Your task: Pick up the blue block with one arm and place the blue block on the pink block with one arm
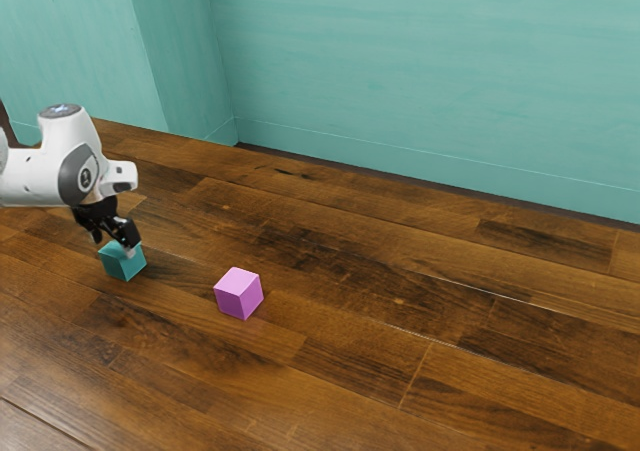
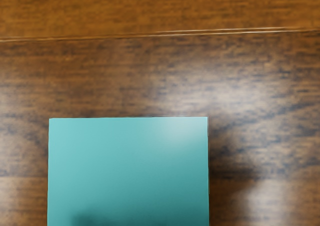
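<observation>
Jaws of gripper (image 1: pixel 118 237): standing low over the top of the blue block (image 1: pixel 122 261) at the exterior view's left, cannot tell whether gripping it or merely flanking it; block appearing to be sitting on the wooden table (image 1: pixel 400 301), lying directly under the hand in the wrist view. Moving rightward: pink block (image 1: pixel 238 293) sitting near but apart from the blue block, carrying nothing on top. Judging progress as early: reach looking done, grasp being in hand at best, with lift, carry toward the exterior view's right and placing on the pink block all remaining.
</observation>
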